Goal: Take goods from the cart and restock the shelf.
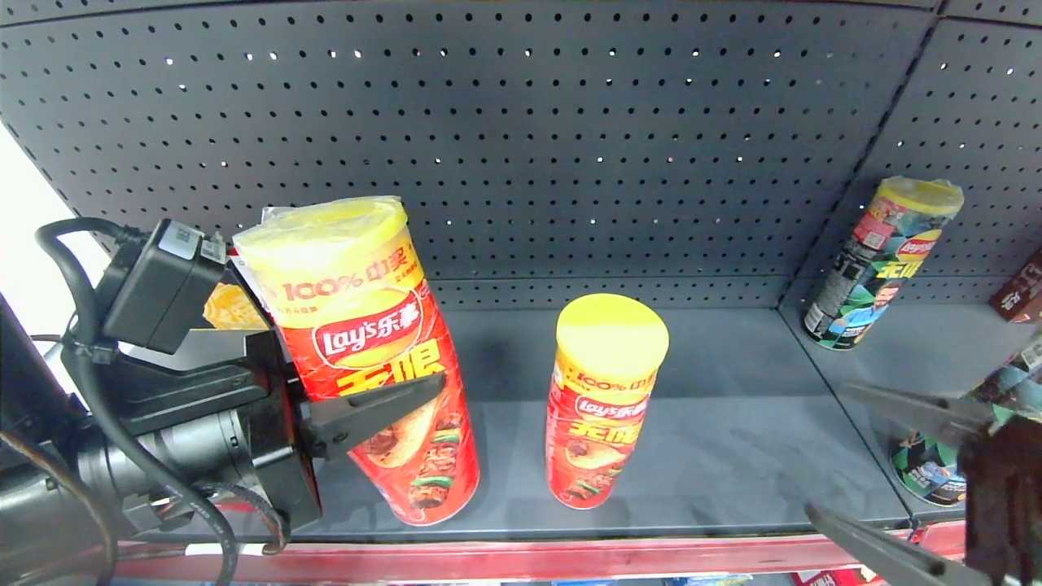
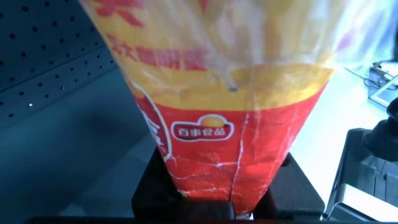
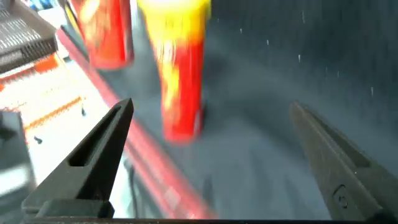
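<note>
The shelf [image 1: 733, 456] spans the head view. Over its front edge at 9 o'clock from centre, the left gripper [image 1: 391, 399] has its fingers [image 1: 366, 411] clamped across the mid-body of a tilted can [image 1: 374, 325]; whether the base touches is unclear. The can is probably light, stiff yet crushable, and film-slick, so a mid-body hold suits it. An upright can [image 1: 606, 403] stands at centre, and a dark can [image 1: 883, 260] leans at 2 o'clock. The right gripper [image 1: 834, 452] hangs wide and empty at 4 o'clock.

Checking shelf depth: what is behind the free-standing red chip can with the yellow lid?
Behind the red cylindrical chip can with yellow lid: bare dark grey shelf board, then black perforated back panel. The patch behind its base is covered.
</note>
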